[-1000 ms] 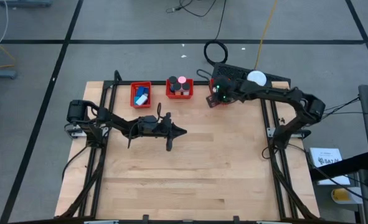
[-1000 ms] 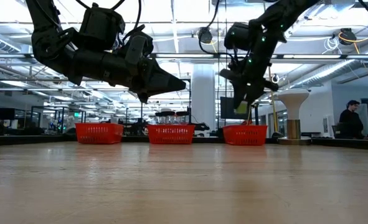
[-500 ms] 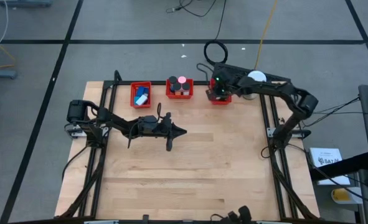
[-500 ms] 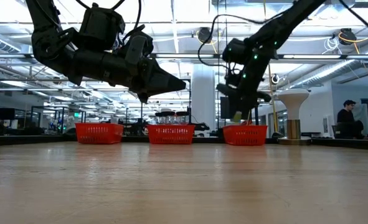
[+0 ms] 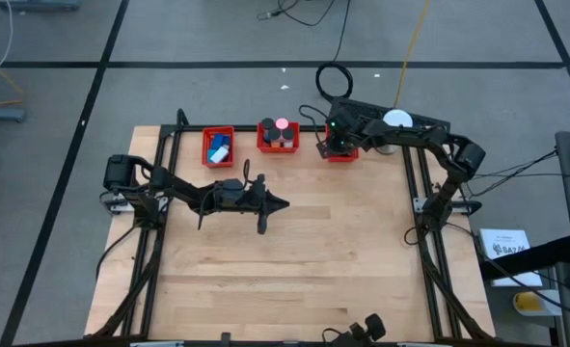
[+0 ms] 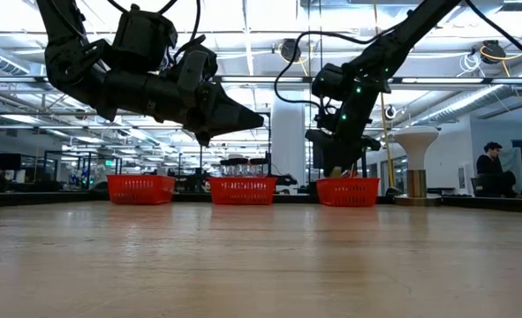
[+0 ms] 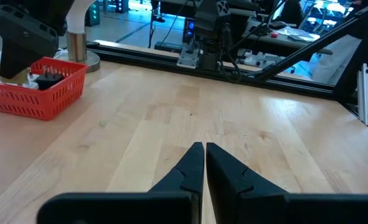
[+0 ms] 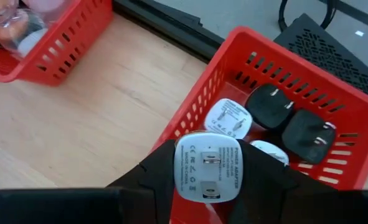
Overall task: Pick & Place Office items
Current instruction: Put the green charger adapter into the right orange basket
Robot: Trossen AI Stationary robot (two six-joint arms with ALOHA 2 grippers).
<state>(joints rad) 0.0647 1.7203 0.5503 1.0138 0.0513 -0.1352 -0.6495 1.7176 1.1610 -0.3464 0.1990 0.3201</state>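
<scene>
Three red bins stand along the table's far edge. The left bin [image 5: 218, 146] holds blue blocks, the middle bin [image 5: 278, 136] black rolls and a pink bit. My right gripper [image 5: 339, 142] hangs just above the right bin [image 8: 333, 118], shut on a white power adapter [image 8: 207, 167]. In that bin lie two more white adapters [image 8: 228, 117] and two black ones [image 8: 287, 121]. My left gripper [image 7: 205, 149] is shut on nothing, level above the middle of the table [image 5: 283, 203]. My right gripper pinches the white adapter by its two opposite sides [image 8: 179, 168] between its two fingers [image 8: 154, 174]. The fingers slant down from the table's right and near side. The adapter is lifted clear, its label face and prongs turned toward the wrist camera, above the right bin's near corner.
A white dome lamp [image 5: 396, 120] stands at the far right corner beside the right bin. Black frame rails [image 5: 425, 193] run along the table's left and right sides. Bare wood [image 5: 294, 270] fills the near half. A person [image 6: 493, 172] stands far off in the room.
My right gripper has sunk and gone toward the table's far edge, closer over the right bin, rolling slightly, with the white adapter still between its fingers.
</scene>
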